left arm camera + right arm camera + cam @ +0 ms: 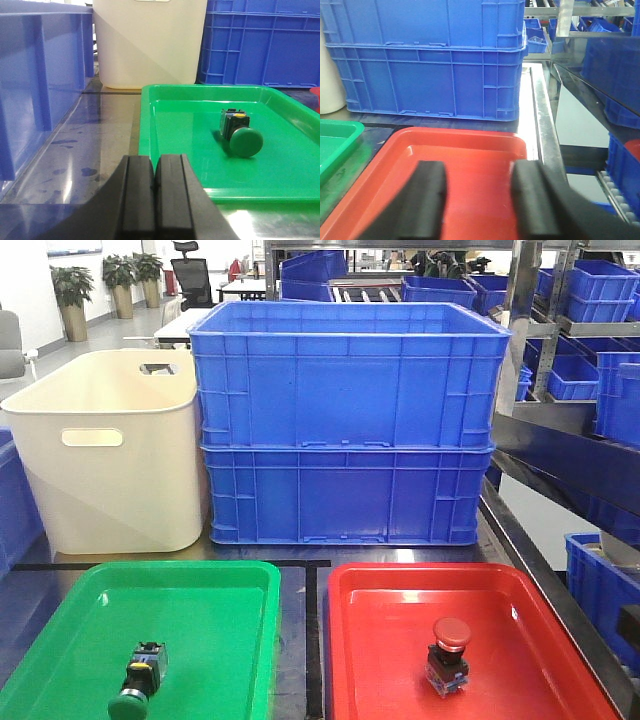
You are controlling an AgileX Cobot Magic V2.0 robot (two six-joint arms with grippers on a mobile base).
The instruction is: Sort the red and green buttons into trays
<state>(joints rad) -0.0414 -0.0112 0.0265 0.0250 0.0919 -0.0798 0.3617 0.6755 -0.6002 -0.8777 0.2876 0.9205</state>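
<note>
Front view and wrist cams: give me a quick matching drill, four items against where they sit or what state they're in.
Items:
1. green button
2. red button
3. left gripper
4. right gripper

States:
A. upright in the red tray
B. fingers pressed together
C. on its side in the green tray
D. fingers spread, nothing between

Pairs: 1-C, 2-A, 3-B, 4-D

Bright, even overhead light fills the room. Glare streaks the wet-looking steel table (75, 150) and the red tray (470, 165). The near gripper fingers (427, 195) look soft and blurred; shadows are faint.
</note>
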